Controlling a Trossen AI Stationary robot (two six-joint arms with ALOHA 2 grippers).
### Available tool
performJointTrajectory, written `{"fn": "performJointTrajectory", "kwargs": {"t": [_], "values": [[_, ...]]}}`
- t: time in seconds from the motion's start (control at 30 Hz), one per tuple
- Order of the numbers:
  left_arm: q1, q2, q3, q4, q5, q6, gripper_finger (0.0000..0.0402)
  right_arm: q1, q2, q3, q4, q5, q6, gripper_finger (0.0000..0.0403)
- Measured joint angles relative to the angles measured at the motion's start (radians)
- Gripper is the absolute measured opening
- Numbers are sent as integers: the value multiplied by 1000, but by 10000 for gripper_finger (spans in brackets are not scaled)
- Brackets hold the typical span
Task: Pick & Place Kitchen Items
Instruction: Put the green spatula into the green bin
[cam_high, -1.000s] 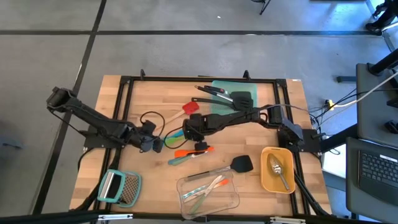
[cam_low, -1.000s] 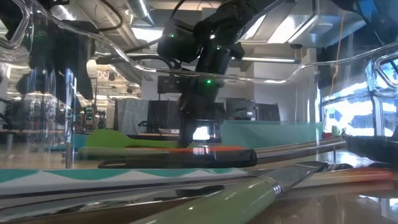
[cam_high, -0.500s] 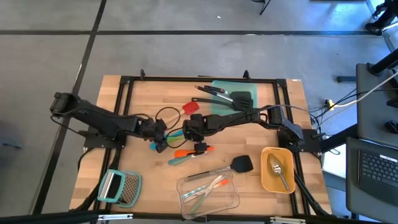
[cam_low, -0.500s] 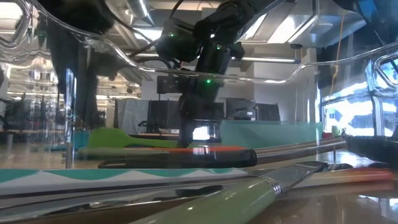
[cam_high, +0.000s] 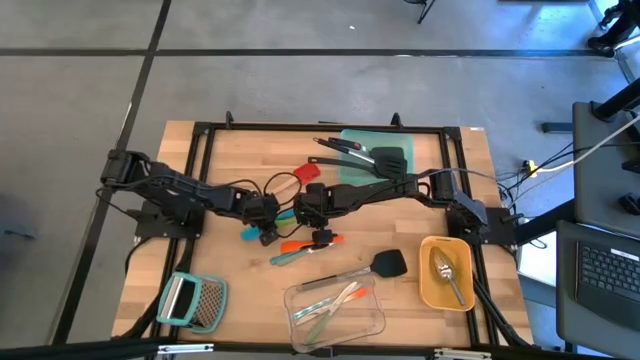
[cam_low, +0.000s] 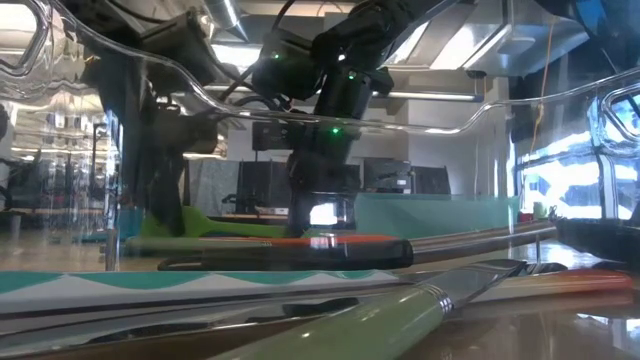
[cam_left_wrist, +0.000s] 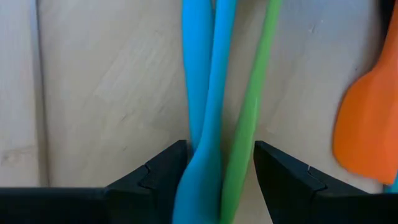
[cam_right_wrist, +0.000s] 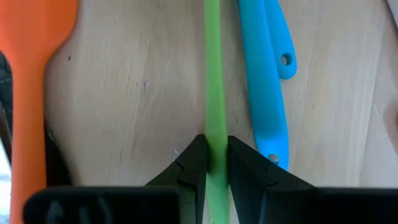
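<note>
Grater (cam_high: 193, 301), clear tub (cam_high: 336, 311), yellow bowl (cam_high: 433, 283)

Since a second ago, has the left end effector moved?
Yes. The left end effector has shifted right across the table, away from the grater, toward the right end effector.

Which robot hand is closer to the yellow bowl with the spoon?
Right. The right gripper sits mid-table, its jaws closed on the green tool, well across from the yellow bowl at the near right corner. The left gripper lies beyond it, farther still.
</note>
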Motion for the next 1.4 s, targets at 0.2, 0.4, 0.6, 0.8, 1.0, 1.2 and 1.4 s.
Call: {"fn": "performJointTrajectory", "kwargs": {"t": [0.2, 0.4, 0.6, 0.8, 1.0, 1.2, 1.4], "values": [[-2, -54, -2, 11, 27, -44, 140, 0, 0, 0, 0, 0, 0, 58], [-1, -71, -3, -5, 67, -22, 61, 0, 0, 0, 0, -1, 0, 59], [-1, -74, -5, -13, 68, -15, 46, -3, 0, 0, 0, -3, 0, 59], [-2, -87, -9, -10, -1, -36, 136, -3, 0, 0, -1, -3, 7, 59], [-5, -89, -6, 0, -6, -38, 254, -4, 0, 0, -1, -3, 7, 59], [-6, -113, 28, -22, -8, -7, 263, -5, 0, 0, -1, -9, 7, 59], [-6, -149, 42, -22, -2, -4, 254, -6, 0, 0, -1, -13, 7, 59]]}}
